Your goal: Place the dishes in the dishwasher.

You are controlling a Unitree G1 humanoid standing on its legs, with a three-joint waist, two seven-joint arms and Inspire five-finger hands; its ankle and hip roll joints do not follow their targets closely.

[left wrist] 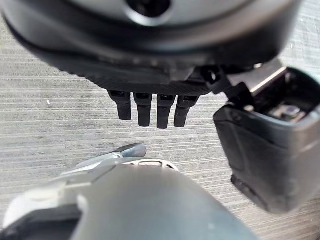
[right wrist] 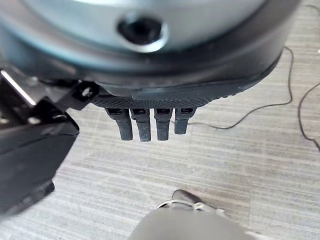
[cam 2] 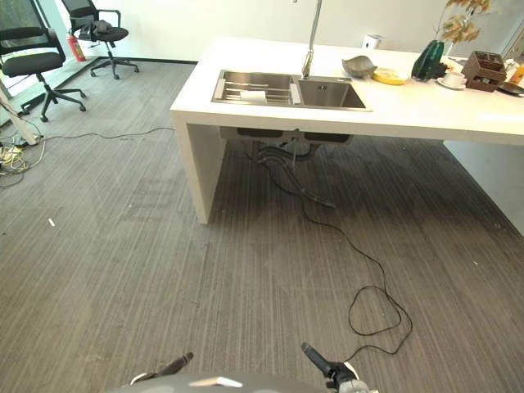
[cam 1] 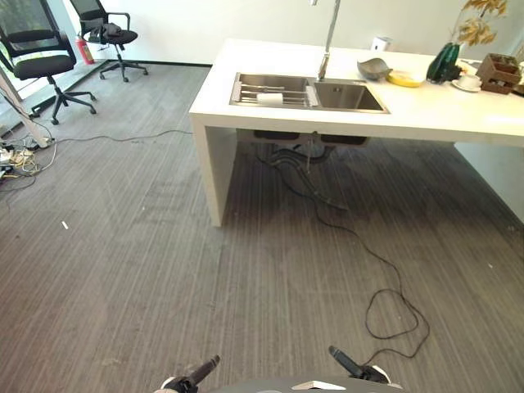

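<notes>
Dishes stand far ahead on a white counter: a grey bowl, a yellow dish beside it, and a white cup on a saucer. A white item lies on the rack in the left basin of the steel sink. My left hand hangs low over the grey floor, fingers straight, holding nothing. My right hand hangs the same way, also with nothing in it. Both hands are far from the counter, at the bottom edge of the eye views: left hand, right hand.
A tall faucet rises behind the sink. A dark green vase and a wooden box stand at the counter's right end. Two black office chairs and loose cables are at the far left. Open carpet lies between me and the counter.
</notes>
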